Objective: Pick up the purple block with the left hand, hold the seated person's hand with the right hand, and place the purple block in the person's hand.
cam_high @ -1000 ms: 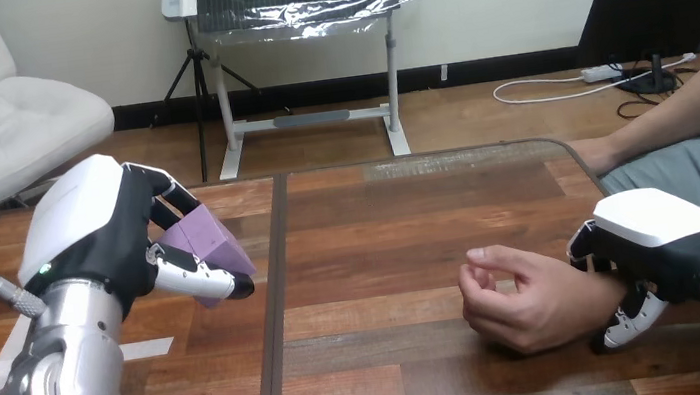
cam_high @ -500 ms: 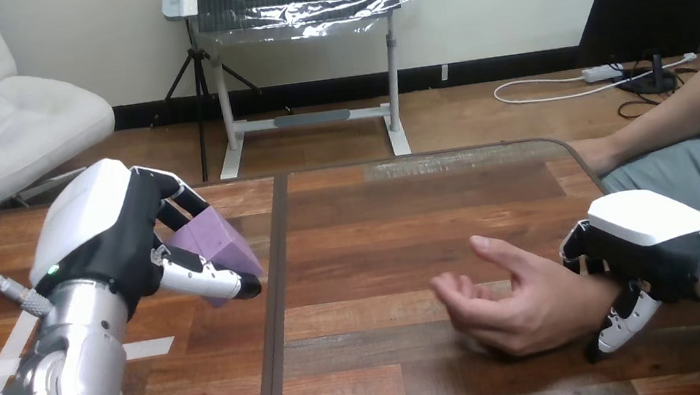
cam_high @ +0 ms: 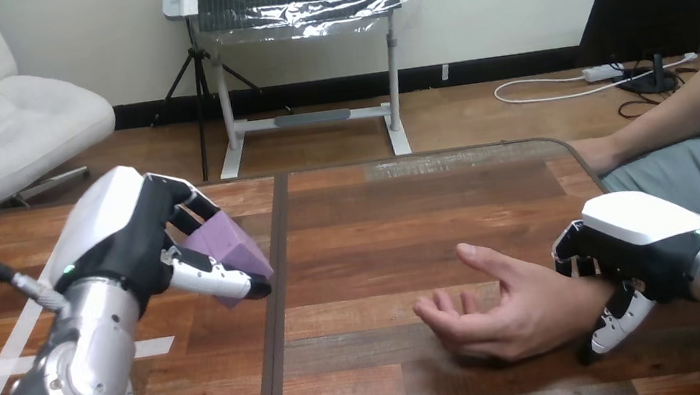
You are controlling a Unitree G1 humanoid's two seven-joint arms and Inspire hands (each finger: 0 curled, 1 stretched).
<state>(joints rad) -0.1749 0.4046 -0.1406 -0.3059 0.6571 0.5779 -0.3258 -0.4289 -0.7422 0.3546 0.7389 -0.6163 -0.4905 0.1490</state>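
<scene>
My left hand [cam_high: 125, 240] is raised over the table's left half, its fingers and thumb curled round the purple block [cam_high: 231, 249]. The person's hand [cam_high: 495, 306] rests on the table at the right, palm up with fingers spread toward the left. Around the person's wrist sits my right hand [cam_high: 634, 248], its fingers and thumb curled round it. The block is well apart from the person's palm, to its left and higher.
The wooden table [cam_high: 378, 214] has a dark seam [cam_high: 275, 317] running front to back between my left hand and the person's hand. White tape marks [cam_high: 4, 366] lie at the table's left. The person's other forearm [cam_high: 687, 106] reaches in at the far right.
The person's hand has uncurled from a loose fist to an open palm. My left hand has moved right with the purple block. My right hand stays on the wrist.
</scene>
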